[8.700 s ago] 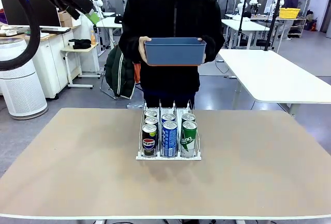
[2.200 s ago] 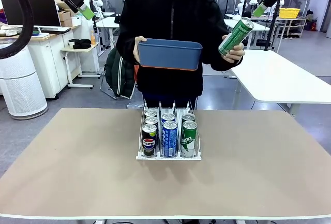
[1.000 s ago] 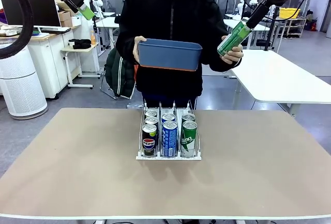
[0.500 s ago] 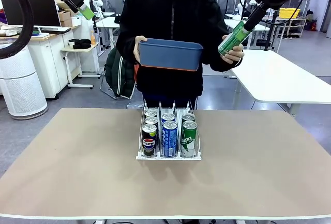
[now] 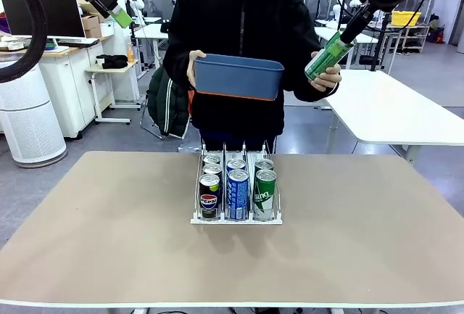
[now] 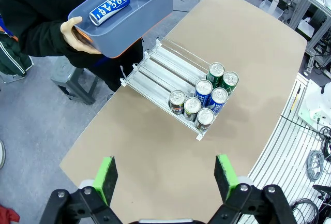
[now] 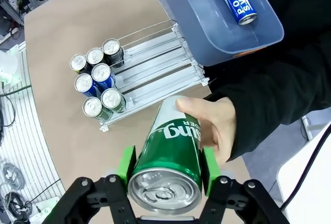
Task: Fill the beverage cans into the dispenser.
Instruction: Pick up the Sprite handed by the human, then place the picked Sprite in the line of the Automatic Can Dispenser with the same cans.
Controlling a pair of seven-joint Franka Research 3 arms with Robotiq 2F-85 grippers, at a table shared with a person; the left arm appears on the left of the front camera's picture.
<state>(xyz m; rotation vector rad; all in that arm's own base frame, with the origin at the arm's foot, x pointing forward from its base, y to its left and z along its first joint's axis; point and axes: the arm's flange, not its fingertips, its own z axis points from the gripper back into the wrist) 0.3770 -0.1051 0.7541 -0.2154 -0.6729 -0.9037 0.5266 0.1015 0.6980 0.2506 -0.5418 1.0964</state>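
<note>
The right gripper (image 5: pixel 347 34) is clamped on a green can (image 5: pixel 325 59) at about 1 o'clock in the front view, high above the table's far edge. In the right wrist view its green pads press flat against opposite sides of the smooth metal cylinder (image 7: pixel 173 146), just below the silver ring-pull top. The person's hand (image 7: pixel 214 125) wraps the can's lower part from 3 o'clock, so both grip it at once. The person's other hand (image 5: pixel 194 67) holds a blue plastic bin (image 5: pixel 239 78), a rounded rectangle with an orange handle cut-out, at chest height. One blue can with white lettering (image 6: pixel 109 8) lies on its side inside it. The dispenser (image 5: pixel 235 220), a white rack with thin wire dividers and a low front lip, sits in the middle of the matte tan table (image 5: pixel 109 241). Seven upright cans (image 5: pixel 237 187) stand at its front end, three deep in the black lane and two in the others: black at 9 o'clock, blue in the centre, green at 3 o'clock. The bare rails behind them show in the left wrist view. The left gripper (image 5: pixel 119 17) hangs at 11 o'clock, jaws spread wide with nothing between the pads.
</note>
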